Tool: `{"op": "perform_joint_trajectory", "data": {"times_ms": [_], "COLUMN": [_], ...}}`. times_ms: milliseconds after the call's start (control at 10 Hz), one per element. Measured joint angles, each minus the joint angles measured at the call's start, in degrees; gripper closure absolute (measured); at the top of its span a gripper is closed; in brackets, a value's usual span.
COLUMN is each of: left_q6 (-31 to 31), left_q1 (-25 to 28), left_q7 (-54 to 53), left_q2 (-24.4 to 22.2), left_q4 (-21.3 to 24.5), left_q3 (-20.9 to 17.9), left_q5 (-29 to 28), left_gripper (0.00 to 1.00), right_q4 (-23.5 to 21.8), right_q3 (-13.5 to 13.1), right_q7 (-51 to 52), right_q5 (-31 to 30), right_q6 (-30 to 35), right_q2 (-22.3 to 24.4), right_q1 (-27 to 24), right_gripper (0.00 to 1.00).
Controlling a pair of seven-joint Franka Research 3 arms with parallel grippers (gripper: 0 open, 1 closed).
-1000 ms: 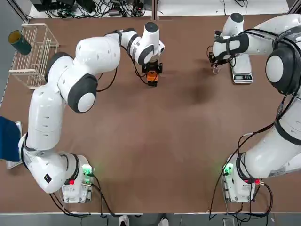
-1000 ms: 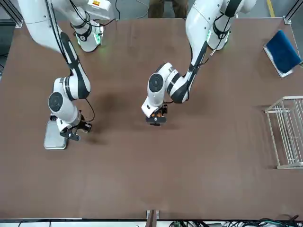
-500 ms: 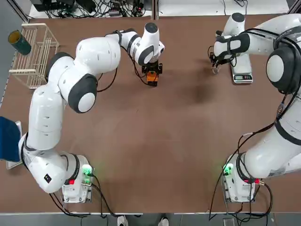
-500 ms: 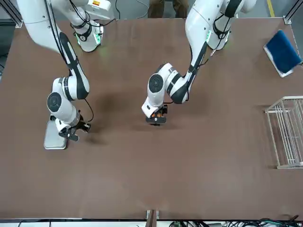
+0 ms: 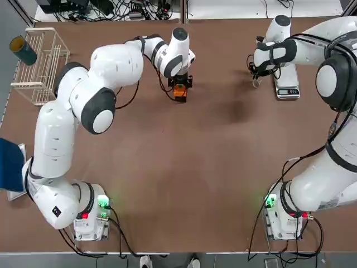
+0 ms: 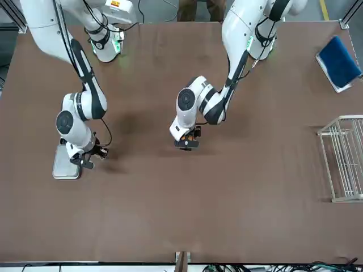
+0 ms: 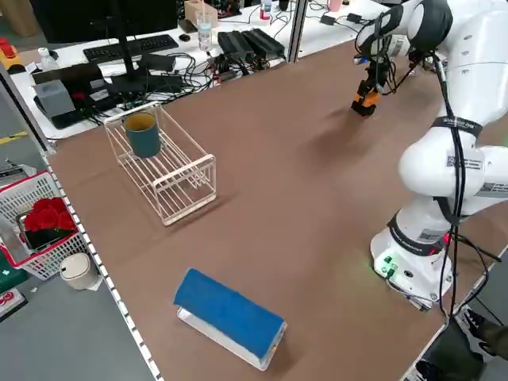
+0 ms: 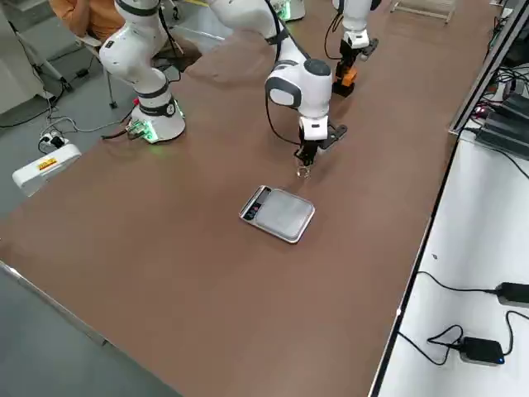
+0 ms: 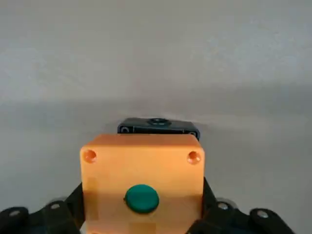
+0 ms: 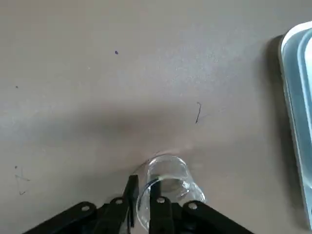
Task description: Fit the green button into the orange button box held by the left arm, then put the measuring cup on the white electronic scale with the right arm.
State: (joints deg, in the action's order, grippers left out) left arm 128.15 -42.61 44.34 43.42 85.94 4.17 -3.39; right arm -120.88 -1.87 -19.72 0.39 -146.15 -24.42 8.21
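Left gripper (image 5: pixel 180 91) clamps the small orange plastic button box (image 9: pixel 142 183), at 12 o'clock on the table; round green button (image 9: pixel 141 198) sits in its top hole. Right gripper (image 10: pixel 145 204) pinches the tiny clear measuring cup (image 10: pixel 168 187) rim, at 9 o'clock beside the white rectangular electronic scale (image 8: pixel 278 212).

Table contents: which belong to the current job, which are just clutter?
Job:
- orange button box in the left claw
- green button, already seated in the box
- measuring cup, right claw pinching its rim
- white electronic scale, plate bare

Clutter:
- wire basket with a teal cup
- blue-topped block
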Motion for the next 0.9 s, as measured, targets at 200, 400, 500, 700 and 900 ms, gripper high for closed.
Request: {"op": "perform_joint_trajectory", "data": {"times_ms": [200,400,500,700,900], "left_q6": [0.0,0.0,0.0,0.0,0.0], "left_q1": [0.0,0.0,0.0,0.0,0.0], "left_q7": [0.0,0.0,0.0,0.0,0.0], "left_q2": [0.0,0.0,0.0,0.0,0.0], "left_q4": [0.0,0.0,0.0,0.0,0.0], "left_q3": [0.0,0.0,0.0,0.0,0.0], "left_q5": [0.0,0.0,0.0,0.0,0.0], "left_gripper": [0.14,0.14,0.14,0.14,0.14], "right_q4": [0.0,0.1,0.2,0.3,0.4], "right_q3": [0.1,0.0,0.0,0.0,0.0], "right_q7": [0.0,0.0,0.0,0.0,0.0], "right_q5": [0.0,-0.1,-0.1,-0.1,-0.1], "right_q6": [0.3,0.7,0.7,1.2,1.5], "right_q2": [0.0,0.1,0.1,0.1,0.1], "right_q1": [0.0,0.0,0.0,0.0,0.0], "right_gripper": [0.89,0.92,0.92,0.92,0.92]}}
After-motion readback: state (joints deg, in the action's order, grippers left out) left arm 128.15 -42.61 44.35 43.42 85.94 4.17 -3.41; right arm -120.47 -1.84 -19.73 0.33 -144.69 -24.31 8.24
